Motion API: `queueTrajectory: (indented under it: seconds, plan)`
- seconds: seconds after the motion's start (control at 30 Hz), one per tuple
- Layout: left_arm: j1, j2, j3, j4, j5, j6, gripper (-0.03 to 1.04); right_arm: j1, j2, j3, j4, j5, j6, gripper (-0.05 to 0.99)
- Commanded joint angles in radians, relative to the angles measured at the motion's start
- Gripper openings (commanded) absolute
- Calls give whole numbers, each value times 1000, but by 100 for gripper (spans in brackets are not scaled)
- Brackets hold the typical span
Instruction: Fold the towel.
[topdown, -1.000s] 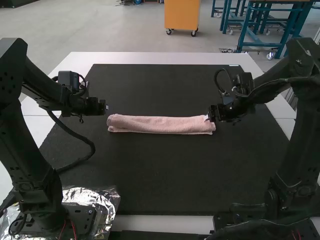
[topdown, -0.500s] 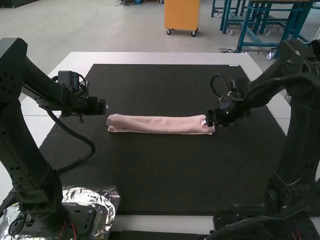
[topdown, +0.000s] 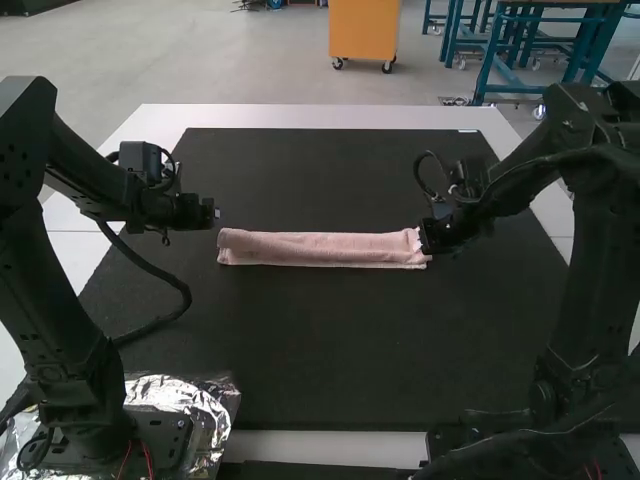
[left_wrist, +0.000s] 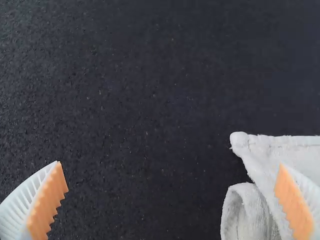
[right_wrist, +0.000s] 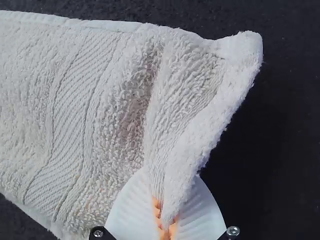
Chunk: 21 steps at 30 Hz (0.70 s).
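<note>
While the right gripper (right_wrist: 167, 220) is closing on a ridge of cloth, its pads almost meeting around the gathered end of the towel (topdown: 320, 249), the grip is looking narrow. If it is catching only the upper layers, a lift could be peeling them away and leaving the lower ones behind. Because nothing is anchoring the other end, a sideways pull could be dragging the whole strip askew, and the pinched creases could be spoiling a flat fold.

The right arm (topdown: 590, 270) is reaching inward from its side, its elbow high and its wrist dipping to the towel's right end. The towel itself is lying as a long, narrow folded strip across the black mat (topdown: 330, 350) on the counter (topdown: 330, 116). Beyond its left end, the left arm (topdown: 75, 360) is standing bent, its wrist roughly level, and the left gripper (left_wrist: 170, 164) is waiting wide apart and empty near that end.
</note>
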Motion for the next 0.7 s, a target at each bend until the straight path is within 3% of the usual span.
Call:
queueTrajectory:
  seconds: [0.0,0.17,0.3,0.53,0.67]
  plan:
    - [1,-22,21,6,7,-8,97,-8,16,-2,-25,-79,-5,-2]
    - [-1,-22,26,12,7,-6,97,-166,-110,44,-94,-108,-16,-2]
    - [-4,-22,27,37,5,-6,97,-197,-172,64,-152,-125,-33,-2]
    - [-27,-22,26,48,1,-3,97,-16,-185,66,-152,-157,31,-2]
    - [-33,-22,24,49,-1,-3,97,101,-174,73,-57,-151,122,-2]
